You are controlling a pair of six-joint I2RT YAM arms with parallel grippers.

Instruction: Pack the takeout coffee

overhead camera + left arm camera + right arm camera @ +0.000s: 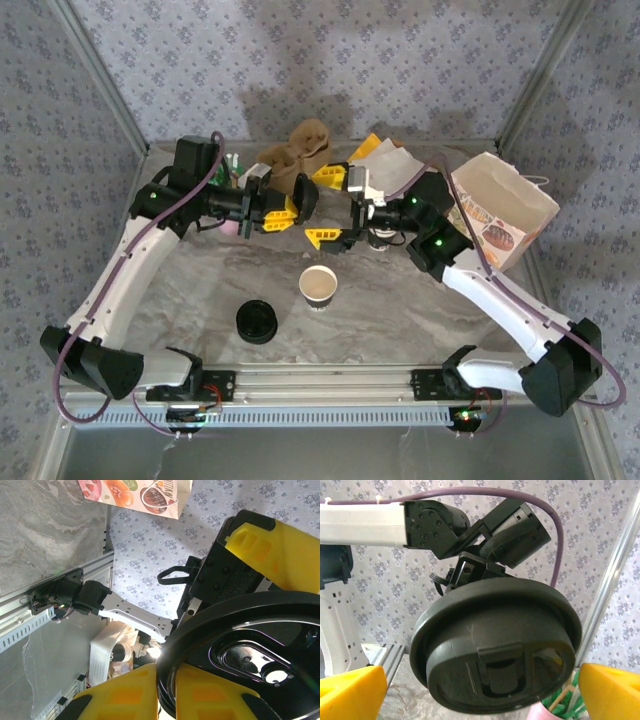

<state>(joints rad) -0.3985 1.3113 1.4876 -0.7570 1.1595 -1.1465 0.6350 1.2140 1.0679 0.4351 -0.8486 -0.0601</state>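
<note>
Jaws of my left gripper (288, 210) are clenched on the rim of a black lid (495, 645), held on edge in the air. My right gripper (327, 207) faces it, spread wide and empty. Nearer the bases I see the cup (319, 285) upright and lidless on the table (400, 310), another lid nearby.

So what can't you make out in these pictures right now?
- Right wrist view: the lid covers how the left gripper grips it.
- Left wrist view: the lid runs off the right and bottom edges.
- Top view: the paper bag's own walls hide what, if anything, is inside.
- Top view: the cup is too small to tell whether it holds anything.
</note>
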